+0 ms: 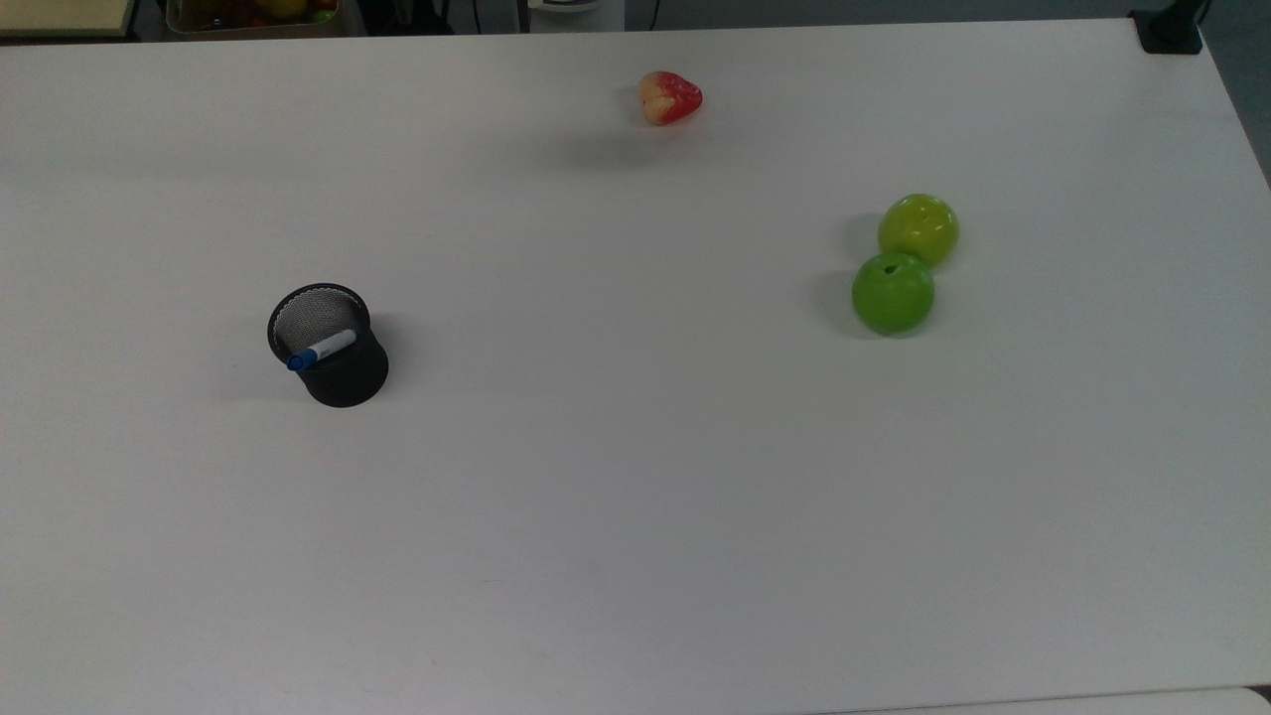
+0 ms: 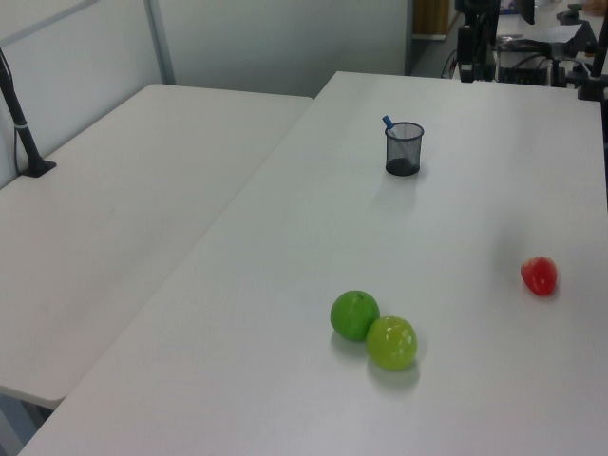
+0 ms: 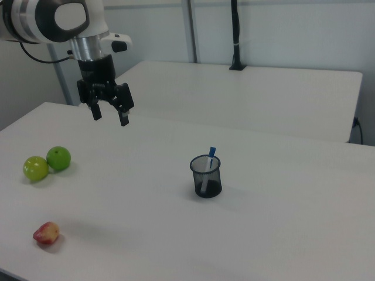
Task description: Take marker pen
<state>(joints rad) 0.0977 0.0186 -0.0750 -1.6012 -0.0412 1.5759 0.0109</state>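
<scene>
The marker pen [image 1: 322,350] is white with a blue cap and stands tilted inside a black mesh cup [image 1: 338,369] on the top view's left. Its blue cap pokes above the cup's rim in the left view, marker pen [image 2: 388,122], and in the right view, marker pen [image 3: 211,153]. My gripper [image 3: 110,115] hangs open high above the table at the right view's upper left. It is far from the mesh cup [image 3: 206,176] and holds nothing.
Two green apples [image 1: 893,292] [image 1: 918,227] touch each other on the top view's right. A red and yellow fruit [image 1: 669,97] lies near the far edge. A second white table [image 2: 114,228] adjoins on the left view's left.
</scene>
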